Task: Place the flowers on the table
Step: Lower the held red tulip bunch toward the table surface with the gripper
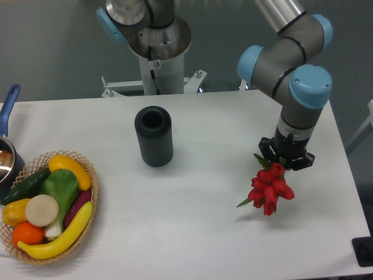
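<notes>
The flowers (269,188) are a small bunch of red tulip-like blooms with green leaves, at the right side of the white table (198,233). My gripper (283,161) is right above them, pointing down, and is shut on the flowers' stem end. The blooms hang down and forward just above the tabletop, casting a shadow under them; I cannot tell whether they touch it. The fingers are in view, with only their tips hidden by the blooms.
A dark cylinder vase (154,136) stands upright in the table's middle, empty. A wicker basket (87,192) of colourful vegetables sits at the front left, a blue-handled pot (8,151) behind it. The arm's base (156,52) stands at the back edge.
</notes>
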You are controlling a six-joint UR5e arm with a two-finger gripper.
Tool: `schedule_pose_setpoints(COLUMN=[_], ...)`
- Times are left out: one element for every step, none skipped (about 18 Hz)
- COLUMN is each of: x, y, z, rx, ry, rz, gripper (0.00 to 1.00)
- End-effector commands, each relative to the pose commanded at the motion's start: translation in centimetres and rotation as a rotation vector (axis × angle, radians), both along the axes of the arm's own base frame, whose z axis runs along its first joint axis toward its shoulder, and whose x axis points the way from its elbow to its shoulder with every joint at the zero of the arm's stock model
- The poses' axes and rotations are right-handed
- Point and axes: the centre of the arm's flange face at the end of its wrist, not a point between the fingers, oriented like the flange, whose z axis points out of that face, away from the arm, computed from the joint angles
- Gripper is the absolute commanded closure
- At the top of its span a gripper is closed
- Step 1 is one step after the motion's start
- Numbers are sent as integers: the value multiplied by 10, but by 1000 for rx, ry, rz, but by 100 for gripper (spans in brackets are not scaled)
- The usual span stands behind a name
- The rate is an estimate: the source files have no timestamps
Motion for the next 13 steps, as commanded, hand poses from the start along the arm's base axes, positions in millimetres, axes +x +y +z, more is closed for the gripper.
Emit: schedule_pose_setpoints(x=[0, 0, -1, -1, -1, -2, -2, -2, -2, -2, -2, -2, -3], y=[1, 2, 3, 4, 4, 5, 6, 7, 7, 7, 7, 7, 8], z=[-4, -9, -13, -18, -20, -22, -24, -25, -25, -27, -28, -28, -26], rx=[-2, -5, -7, -10, -7, 1, 10, 18, 24, 23, 23, 23, 25], ry=[-6, -11, -17, -24, -27, -32, -39, -45, -45, -50, -52, -50, -47], rz=[-2, -3, -3, -3, -3, -4, -4, -4, -6, -6, -6, -6, -8], gripper=[74, 74, 74, 74, 73, 73, 71, 69, 67, 64, 61, 58, 54])
